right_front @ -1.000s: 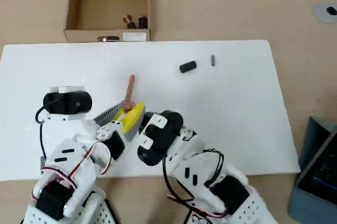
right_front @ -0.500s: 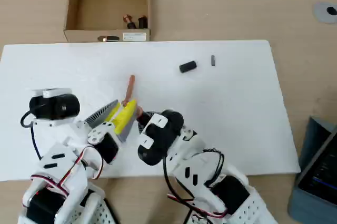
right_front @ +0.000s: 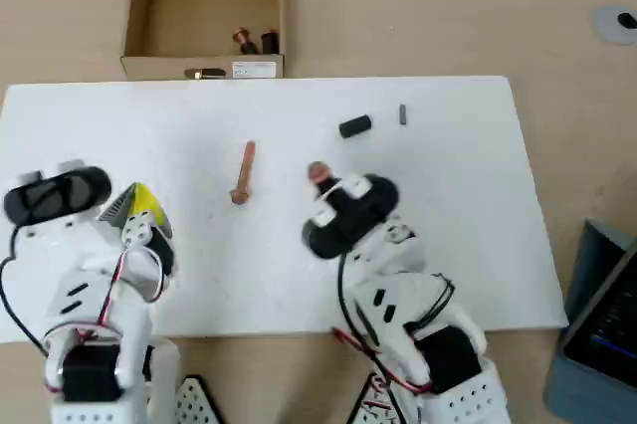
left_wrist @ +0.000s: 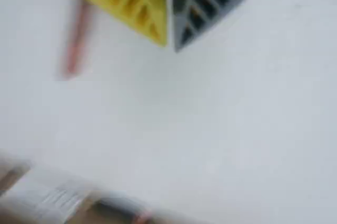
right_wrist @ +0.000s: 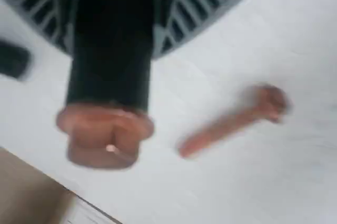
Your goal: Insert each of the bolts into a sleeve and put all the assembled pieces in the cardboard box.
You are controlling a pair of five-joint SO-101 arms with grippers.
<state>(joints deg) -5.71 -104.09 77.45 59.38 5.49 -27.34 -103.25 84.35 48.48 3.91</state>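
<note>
My right gripper (right_front: 328, 185) is shut on an assembled piece (right_front: 319, 174), a black sleeve (right_wrist: 111, 50) with a copper bolt head (right_wrist: 105, 135) sticking out of its end, held just above the white mat. A loose copper bolt (right_front: 243, 172) lies on the mat to its left, also seen as the loose bolt (right_wrist: 231, 121) and the bolt (left_wrist: 78, 40). A spare black sleeve (right_front: 354, 126) lies farther back. My left gripper (right_front: 137, 201) is over the mat's left side, its yellow and grey fingers closed tip to tip at the left gripper (left_wrist: 168, 40) with nothing between them. The cardboard box (right_front: 129, 16) stands beyond the mat and holds assembled pieces (right_front: 254, 41).
A small grey pin (right_front: 402, 113) lies near the spare sleeve. The white mat (right_front: 468, 205) has free room on its right half. A dark grey bin (right_front: 597, 344) stands off the mat at the right edge.
My left gripper has pulled back to the left, away from the loose bolt. My right arm has swung up and to the right, carrying the sleeve with the bolt in it.
</note>
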